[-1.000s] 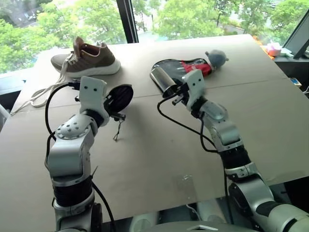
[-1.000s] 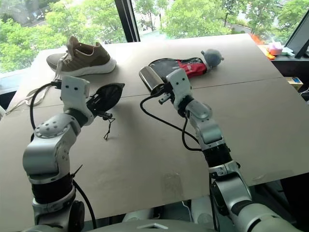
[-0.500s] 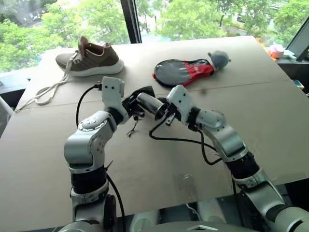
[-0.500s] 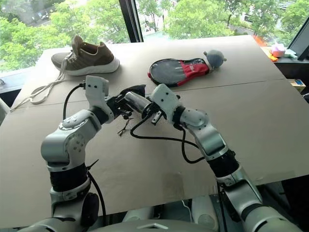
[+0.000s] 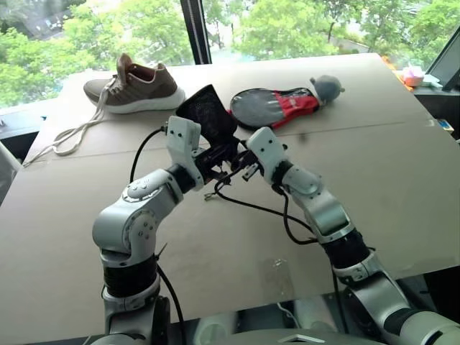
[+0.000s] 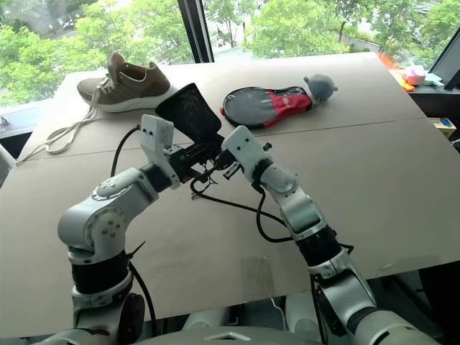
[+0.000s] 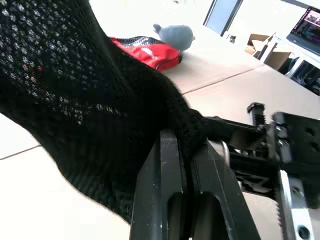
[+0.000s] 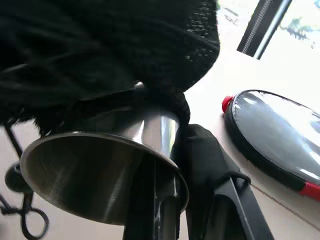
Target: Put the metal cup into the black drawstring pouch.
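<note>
Polished steel showing nearest: metal cup (image 8: pixel 107 165) being pinched at its rim by the right gripper (image 8: pixel 170 175), fingers clamped on the wall, open end facing back toward the wrist, base end already pushing into fabric. Black mesh of the black drawstring pouch (image 5: pixel 208 115) being held by the left gripper (image 7: pixel 187 165), fingers closed tight on a fold near the mouth, bag body standing up above both hands, knotted cord (image 8: pixel 20 200) dangling below. Both grippers meeting in mid-air over the cardboard table (image 5: pixel 402 165), cup lying roughly level between them. For a clean insertion: keeping the pouch mouth spread rather than bunched, feeding the cup along its own axis, avoiding snagging the rim on the mesh, holding the cup until most of it is covered. Farther back, grey-and-red paddle case (image 5: pixel 277 106) lying flat, grey ball (image 5: pixel 325 86) just beside it, brown shoe (image 5: pixel 133 85) resting near the window edge.
</note>
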Robot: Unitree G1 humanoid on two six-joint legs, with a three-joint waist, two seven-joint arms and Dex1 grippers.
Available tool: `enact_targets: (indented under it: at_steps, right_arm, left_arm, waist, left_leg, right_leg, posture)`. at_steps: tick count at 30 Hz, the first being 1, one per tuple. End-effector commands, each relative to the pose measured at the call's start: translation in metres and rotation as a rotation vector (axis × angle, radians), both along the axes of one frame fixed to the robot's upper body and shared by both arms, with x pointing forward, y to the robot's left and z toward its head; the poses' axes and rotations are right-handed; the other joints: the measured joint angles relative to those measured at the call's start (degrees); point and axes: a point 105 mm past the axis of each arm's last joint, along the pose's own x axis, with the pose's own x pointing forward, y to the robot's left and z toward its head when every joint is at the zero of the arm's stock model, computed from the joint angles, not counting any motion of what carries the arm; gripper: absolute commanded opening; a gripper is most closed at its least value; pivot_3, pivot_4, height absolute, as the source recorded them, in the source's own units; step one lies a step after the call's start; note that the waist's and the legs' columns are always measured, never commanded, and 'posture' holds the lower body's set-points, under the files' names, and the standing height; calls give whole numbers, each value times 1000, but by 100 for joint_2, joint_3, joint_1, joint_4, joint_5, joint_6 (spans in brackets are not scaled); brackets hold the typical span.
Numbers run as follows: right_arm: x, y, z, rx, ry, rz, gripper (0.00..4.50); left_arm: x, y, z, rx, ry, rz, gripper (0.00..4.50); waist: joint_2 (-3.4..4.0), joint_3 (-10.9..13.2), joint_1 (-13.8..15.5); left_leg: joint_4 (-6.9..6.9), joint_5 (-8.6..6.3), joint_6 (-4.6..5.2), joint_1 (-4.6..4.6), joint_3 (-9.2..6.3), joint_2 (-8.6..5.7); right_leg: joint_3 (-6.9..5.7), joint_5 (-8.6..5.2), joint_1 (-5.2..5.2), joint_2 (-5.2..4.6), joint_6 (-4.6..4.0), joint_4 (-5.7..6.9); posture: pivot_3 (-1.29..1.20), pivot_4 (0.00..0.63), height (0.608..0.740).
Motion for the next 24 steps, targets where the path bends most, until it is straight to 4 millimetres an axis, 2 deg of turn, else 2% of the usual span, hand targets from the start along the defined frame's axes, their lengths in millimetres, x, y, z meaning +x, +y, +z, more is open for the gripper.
enact_targets:
  at_steps: [1,5,9,11,15,19,24]
  right_arm:
    - [12,-27,24,325,106,-120,86]
    - [4,-24,36,642,275,-1,86]
    - [-6,-13,34,784,434,134,86]
    - [-1,-18,27,641,364,62,86]
    - [5,-23,27,70,-93,-72,86]
    - [-1,-18,28,-333,-480,-74,86]
    - [-4,-17,30,-523,-705,-55,86]
  left_arm:
    - [-2,1,-10,33,27,5,0]
    - [3,9,-11,47,27,41,0]
    - [0,-2,-6,32,7,-28,0]
    - [-5,-9,-3,21,-1,-86,0]
    - [-18,-24,16,-37,-58,-204,0]
    - [-18,-30,27,-70,-87,-226,0]
    - [-18,-34,29,-56,-98,-247,0]
  waist:
    - [0,0,18]
    - [0,0,10]
    - [4,2,-14]
    - [6,4,-27]
    - [6,4,-56]
    - [3,3,-34]
    - [2,3,-34]
  left_leg:
    - [0,0,0,0,0,-1]
    - [0,-1,2,-2,-3,-10]
    - [-6,0,2,-2,-4,-3]
    - [-7,-1,3,-1,2,0]
    - [-6,-1,4,6,15,-3]
    - [4,0,4,3,17,-9]
    - [2,2,0,6,16,-3]
  right_leg:
    - [0,0,0,-1,0,0]
    - [-5,0,6,-5,1,-9]
    - [-3,0,1,2,0,-7]
    - [-3,-1,-1,6,-1,-6]
    - [-3,-1,-1,12,0,1]
    - [-1,-1,0,8,4,-2]
    - [-1,-1,0,13,3,-1]
  posture:
    - [0,150,740]
    - [0,150,740]
    - [0,150,740]
    - [0,150,740]
    - [0,150,740]
    - [0,150,740]
    - [0,150,740]
